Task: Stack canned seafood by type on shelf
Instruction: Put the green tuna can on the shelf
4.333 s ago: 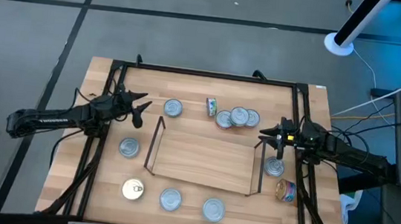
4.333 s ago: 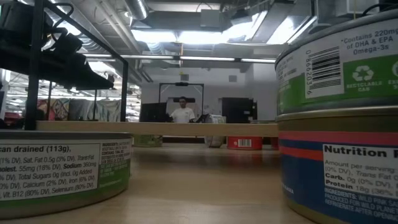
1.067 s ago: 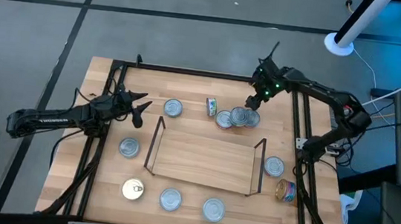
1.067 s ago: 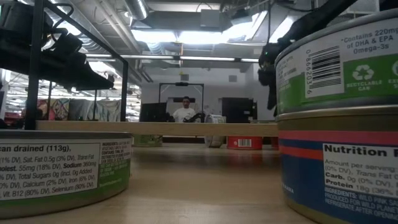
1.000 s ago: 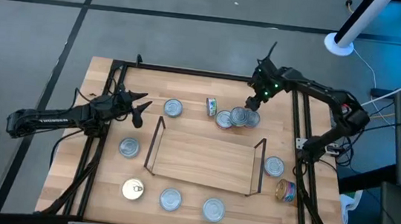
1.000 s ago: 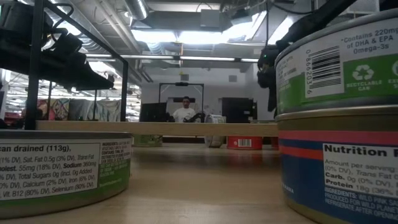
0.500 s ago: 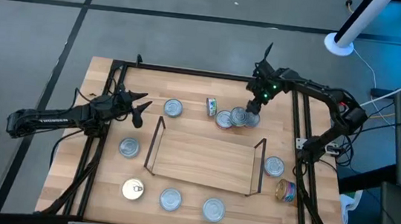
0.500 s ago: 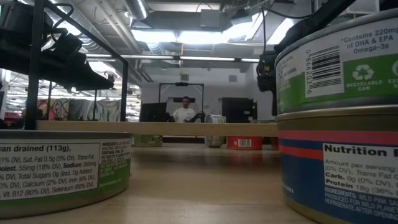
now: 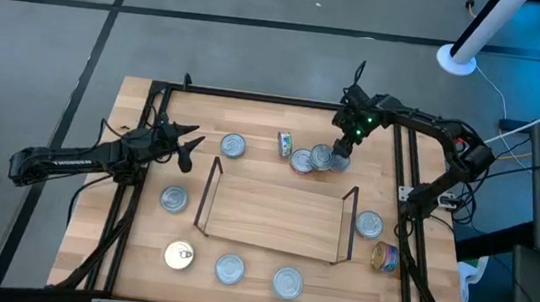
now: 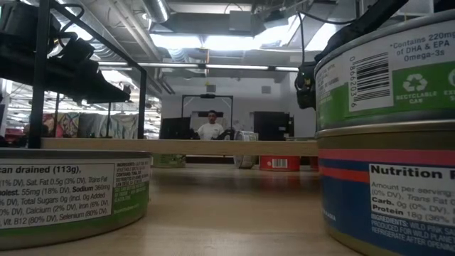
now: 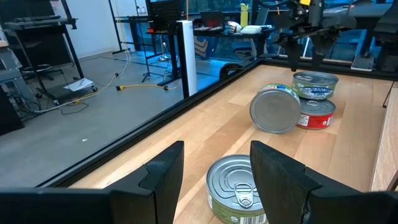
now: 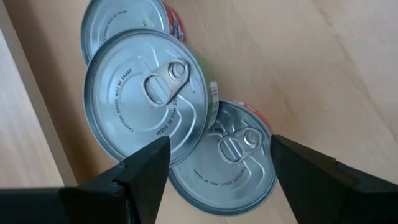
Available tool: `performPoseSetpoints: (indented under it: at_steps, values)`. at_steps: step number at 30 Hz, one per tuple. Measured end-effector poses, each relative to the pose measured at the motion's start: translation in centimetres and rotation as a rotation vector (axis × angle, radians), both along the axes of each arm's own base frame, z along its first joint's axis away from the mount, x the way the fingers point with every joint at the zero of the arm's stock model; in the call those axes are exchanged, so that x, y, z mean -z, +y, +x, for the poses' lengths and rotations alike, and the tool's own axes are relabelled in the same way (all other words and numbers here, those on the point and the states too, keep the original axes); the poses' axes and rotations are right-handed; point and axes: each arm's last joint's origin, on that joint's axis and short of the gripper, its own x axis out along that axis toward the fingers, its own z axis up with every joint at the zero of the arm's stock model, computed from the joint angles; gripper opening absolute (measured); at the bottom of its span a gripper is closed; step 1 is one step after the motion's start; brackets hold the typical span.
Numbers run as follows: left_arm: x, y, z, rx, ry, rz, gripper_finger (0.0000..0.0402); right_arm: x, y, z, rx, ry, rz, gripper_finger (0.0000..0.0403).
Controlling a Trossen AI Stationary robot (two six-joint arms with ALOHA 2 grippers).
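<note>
Overhead, the right gripper [image 9: 339, 148] hung above a cluster of three silver-topped tins [image 9: 318, 158] near the far edge of the wooden tabletop [image 9: 396, 295], just beyond the far long side of the shelf [image 9: 275, 217], a light-wood board with black wire uprights [image 9: 207, 197] at its short ends and nothing resting on it. Its jaws stood wide apart and held nothing; in the right wrist view the two dark fingers [image 12: 146, 171] flanked a lower tin, and the uppermost tin [image 12: 148, 98] lay on top of it and a red-sided tin [image 12: 129, 23], each with a ring-pull lid. A tin on its edge [image 9: 285, 144] stood just beside the cluster, and a further tin [image 9: 233, 146] lay to its left. The left gripper [image 9: 183, 146] waited over the table's far-left area, jaws parted and empty; in the left wrist view its fingers [image 11: 166, 177] pointed toward a nearby silver tin [image 11: 237, 190]. Other tins lay scattered around the shelf: one at its left end [image 9: 174, 198], a gold-topped tin [image 9: 179, 254] and two silver tins [image 9: 230, 267] [image 9: 287, 283] along the near side, and a silver tin [image 9: 369, 224] and a colourful-labelled tin on its side [image 9: 386, 257] at the right end. A person [image 10: 210, 126] showed in the room beyond the table in the low view.
</note>
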Motion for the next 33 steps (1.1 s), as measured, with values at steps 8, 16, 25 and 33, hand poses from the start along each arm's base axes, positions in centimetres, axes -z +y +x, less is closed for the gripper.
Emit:
performPoseSetpoints:
  at_steps: [8, 16, 25, 33]
  values:
    - [0.0, 0.0, 0.0, 0.0, 0.0, 0.0, 0.018, 0.1, 1.6, 1.4, -0.069, 0.038, -0.054, 0.0275]
    - [0.0, 0.0, 0.0, 0.0, 0.0, 0.0, 0.018, 0.1, 1.6, 1.4, -0.068, 0.058, -0.076, 0.0275]
    - [0.0, 0.0, 0.0, 0.0, 0.0, 0.0, 0.018, 0.1, 1.6, 1.4, -0.068, 0.047, -0.059, 0.0275]
    - [0.0, 0.0, 0.0, 0.0, 0.0, 0.0, 0.018, 0.1, 1.6, 1.4, -0.067, 0.047, -0.059, 0.0275]
